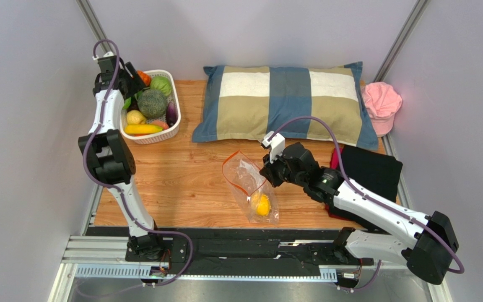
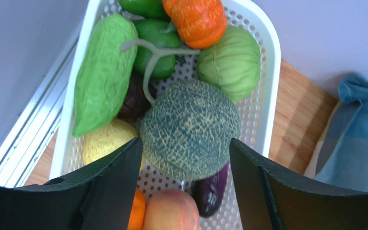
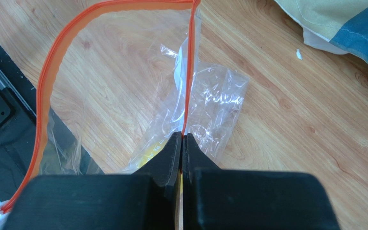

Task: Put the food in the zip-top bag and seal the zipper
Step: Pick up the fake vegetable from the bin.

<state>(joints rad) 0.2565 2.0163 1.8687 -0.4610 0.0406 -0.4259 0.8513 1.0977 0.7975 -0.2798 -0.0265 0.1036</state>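
Note:
The clear zip-top bag (image 1: 249, 182) lies on the wooden table with a yellow lemon (image 1: 262, 204) inside. My right gripper (image 1: 268, 171) is shut on the orange-red zipper (image 3: 189, 72), pinching one side of it at the fingertips (image 3: 182, 136). The other side (image 3: 46, 96) bows away, so the mouth stands open. The lemon shows yellow through the plastic (image 3: 152, 149). My left gripper (image 1: 129, 72) is open over the white basket (image 1: 173, 119). In the left wrist view the gripper (image 2: 186, 143) has one jaw on each side of a netted green melon (image 2: 188, 127).
The basket (image 2: 270, 96) also holds a green gourd (image 2: 102, 72), a cabbage (image 2: 231, 62), an orange pumpkin (image 2: 195, 19), a purple eggplant (image 2: 212, 191), a peach (image 2: 171, 211) and a banana (image 1: 142, 129). A checked pillow (image 1: 285, 104), pink cap (image 1: 381, 104) and black cloth (image 1: 370, 170) lie at the back and right.

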